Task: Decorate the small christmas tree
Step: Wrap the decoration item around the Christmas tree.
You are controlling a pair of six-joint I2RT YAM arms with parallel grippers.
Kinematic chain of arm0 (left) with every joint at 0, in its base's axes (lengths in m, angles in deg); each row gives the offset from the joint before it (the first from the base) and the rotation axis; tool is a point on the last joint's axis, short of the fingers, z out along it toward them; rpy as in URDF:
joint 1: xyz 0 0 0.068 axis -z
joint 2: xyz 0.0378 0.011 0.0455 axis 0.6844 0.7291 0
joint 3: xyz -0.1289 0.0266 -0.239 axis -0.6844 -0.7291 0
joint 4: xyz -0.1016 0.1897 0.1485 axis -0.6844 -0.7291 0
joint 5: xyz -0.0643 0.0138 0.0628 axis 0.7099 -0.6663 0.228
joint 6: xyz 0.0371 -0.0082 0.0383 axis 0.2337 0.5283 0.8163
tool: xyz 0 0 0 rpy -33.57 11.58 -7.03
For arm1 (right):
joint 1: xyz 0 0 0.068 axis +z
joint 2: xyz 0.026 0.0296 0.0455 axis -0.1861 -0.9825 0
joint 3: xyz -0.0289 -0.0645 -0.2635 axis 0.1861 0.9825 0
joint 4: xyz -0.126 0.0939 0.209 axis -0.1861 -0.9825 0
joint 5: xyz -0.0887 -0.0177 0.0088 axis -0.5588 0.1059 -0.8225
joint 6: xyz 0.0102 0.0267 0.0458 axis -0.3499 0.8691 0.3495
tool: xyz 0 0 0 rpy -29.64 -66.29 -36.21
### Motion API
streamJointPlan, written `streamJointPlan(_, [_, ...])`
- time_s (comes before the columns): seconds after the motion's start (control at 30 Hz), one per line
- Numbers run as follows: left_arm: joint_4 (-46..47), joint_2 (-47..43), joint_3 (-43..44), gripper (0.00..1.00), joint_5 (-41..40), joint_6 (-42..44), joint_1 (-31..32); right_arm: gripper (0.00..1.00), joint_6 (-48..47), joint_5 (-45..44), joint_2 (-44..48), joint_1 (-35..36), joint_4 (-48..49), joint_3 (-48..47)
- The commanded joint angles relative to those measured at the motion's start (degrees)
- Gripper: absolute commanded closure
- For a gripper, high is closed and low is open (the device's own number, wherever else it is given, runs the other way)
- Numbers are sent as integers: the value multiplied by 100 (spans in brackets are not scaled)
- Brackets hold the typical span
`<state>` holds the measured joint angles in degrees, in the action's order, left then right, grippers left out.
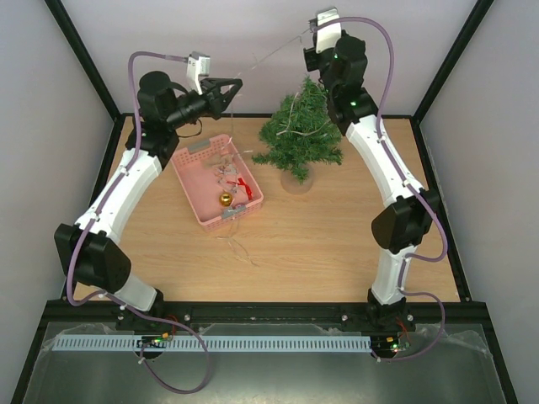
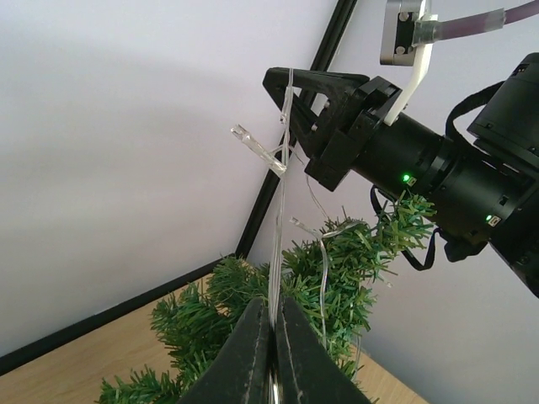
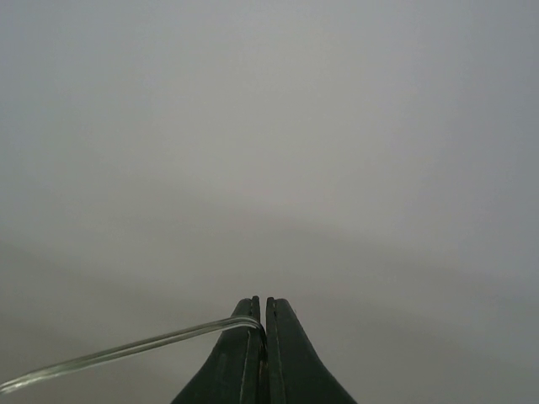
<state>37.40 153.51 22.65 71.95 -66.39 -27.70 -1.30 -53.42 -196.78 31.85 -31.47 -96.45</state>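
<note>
Top external: the small christmas tree (image 1: 299,135) stands on the surface (image 1: 337,252) near a pink basket (image 1: 189,190) holding a gold bauble (image 1: 226,199) and clear bits; light and bristly, it looks best steadied at its base. Left wrist: the left claw (image 2: 274,332) is pinched shut on a limp clear strand (image 2: 280,210) rising to the right claw (image 2: 286,82) above the treetop. Right wrist: that claw is clamped on the same strand.
</note>
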Motion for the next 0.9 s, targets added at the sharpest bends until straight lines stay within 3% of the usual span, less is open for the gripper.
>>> streamJointPlan(0.0, [161, 54, -66, 98, 57, -76, -69, 98, -13, -366, 164, -190, 386, -16])
streamJointPlan(0.37, [-1034, -110, 43, 98, -656, 551, -75, 97, 571, 628, -210, -216, -300, -438])
streamJointPlan(0.5, [-1324, -308, -121, 98, -786, 558, -165, 87, 858, 1291, -124, -229, -835, -579])
streamJointPlan(0.67, [-1325, -552, -393, 98, -567, 464, -195, 69, 958, 1474, 131, -232, -1477, -603])
streamJointPlan(0.87, [-1338, -596, -563, 98, -412, 434, -228, 64, 809, 1588, 331, -273, -2282, -608])
